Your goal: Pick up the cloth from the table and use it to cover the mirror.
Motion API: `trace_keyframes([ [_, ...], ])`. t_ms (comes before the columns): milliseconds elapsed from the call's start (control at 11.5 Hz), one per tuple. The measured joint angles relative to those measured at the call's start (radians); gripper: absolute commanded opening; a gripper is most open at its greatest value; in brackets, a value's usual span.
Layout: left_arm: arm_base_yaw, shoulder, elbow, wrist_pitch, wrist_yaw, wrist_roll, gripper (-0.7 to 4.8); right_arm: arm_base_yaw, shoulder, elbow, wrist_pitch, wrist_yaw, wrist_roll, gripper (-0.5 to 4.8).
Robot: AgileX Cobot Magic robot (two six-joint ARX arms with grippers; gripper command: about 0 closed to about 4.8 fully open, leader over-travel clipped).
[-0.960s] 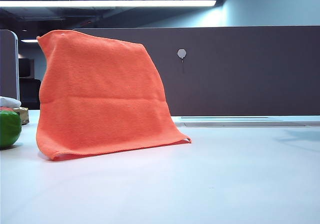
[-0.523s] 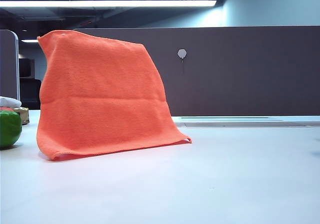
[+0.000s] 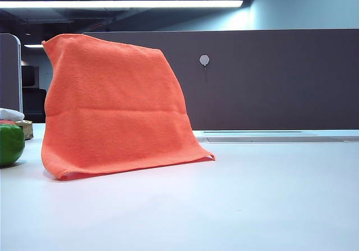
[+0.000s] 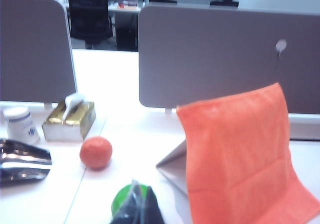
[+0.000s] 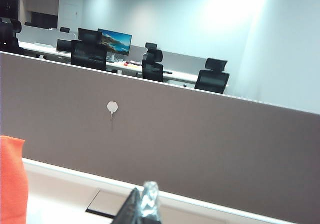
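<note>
Table (image 3: 252,200), partition wall (image 3: 280,77), grippers closed

This is an open-plan office. Dark brown partition walls (image 3: 269,80) divide the white surface (image 3: 235,200) from the next row of desks. Beyond them, the right wrist view shows black swivel chairs (image 5: 212,78) and a lit computer monitor (image 5: 115,41) on a long far desk. A strip light (image 3: 120,4) runs across the ceiling. A tissue box (image 4: 70,121) sits beside the partition.
</note>
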Motion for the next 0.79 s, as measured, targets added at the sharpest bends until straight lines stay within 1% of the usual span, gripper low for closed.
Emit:
trace_keyframes([
  [87, 0.000, -0.109, -0.076, -0.011, 0.000, -0.008, -0.07, 0.000, -0.098, -0.045, -0.025, 0.000, -0.003, -0.06],
  [174, 0.000, -0.150, -0.099, -0.018, 0.000, -0.008, -0.07, 0.000, -0.124, -0.060, -0.048, 0.000, -0.003, -0.06],
  [349, 0.000, -0.160, -0.117, -0.071, 0.023, -0.011, -0.07, -0.001, -0.172, -0.072, -0.208, 0.000, -0.004, -0.06],
  [436, 0.000, -0.160, -0.118, -0.071, 0.023, -0.011, -0.07, -0.001, -0.179, -0.083, -0.209, 0.000, -0.004, -0.06],
  [523, 0.000, -0.160, -0.122, -0.072, 0.027, -0.011, -0.07, -0.002, -0.219, -0.144, -0.197, 0.000, -0.004, -0.06],
  [611, 0.000, -0.160, -0.138, -0.075, 0.035, -0.011, -0.07, -0.002, -0.264, -0.223, -0.150, -0.001, 0.001, -0.06],
  [698, 0.000, -0.160, -0.158, -0.083, 0.056, -0.011, -0.07, -0.002, -0.330, -0.301, -0.132, -0.002, 0.035, -0.06],
  [785, 0.000, -0.160, -0.167, -0.083, 0.063, -0.011, -0.07, -0.002, -0.348, -0.323, -0.117, -0.002, 0.051, -0.06],
])
